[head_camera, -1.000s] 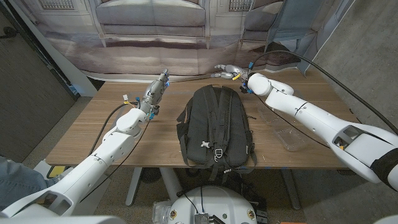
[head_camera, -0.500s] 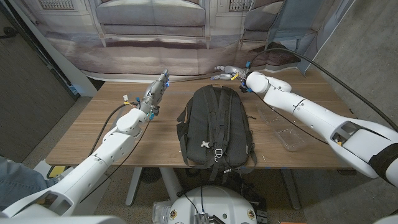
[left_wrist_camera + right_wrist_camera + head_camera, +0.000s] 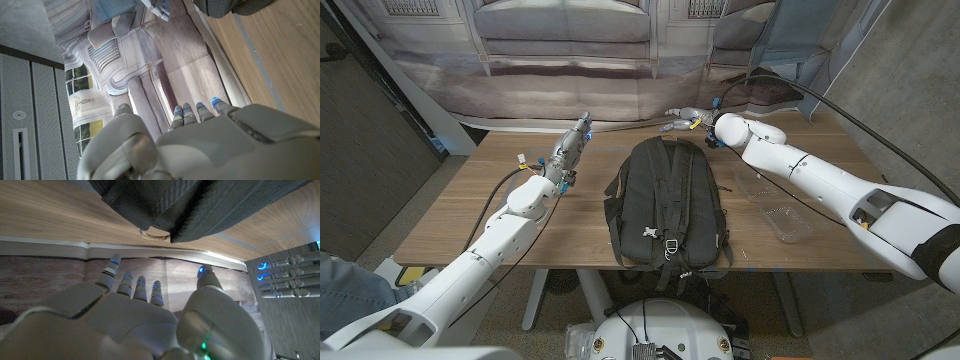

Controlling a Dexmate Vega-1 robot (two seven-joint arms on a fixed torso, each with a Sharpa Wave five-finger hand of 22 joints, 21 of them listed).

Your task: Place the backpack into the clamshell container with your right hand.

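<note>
Lying flat mid-counter [image 3: 470, 215], the black fabric backpack [image 3: 667, 205]; both hands, right [image 3: 682, 117] and left [image 3: 575, 140], spread, holding nothing; clear plastic clamshell [image 3: 782, 215] near right edge.

Wooden table [image 3: 450, 215] before a printed backdrop [image 3: 560, 60] of a building façade; grey perforated panel [image 3: 365, 150] at left.

Black backpack [image 3: 666, 205] flat, straps up, mid-table, clear clamshell container [image 3: 778, 210] just beside it

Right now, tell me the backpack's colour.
Black, with small white marks; the backpack shows best in the head view.
</note>
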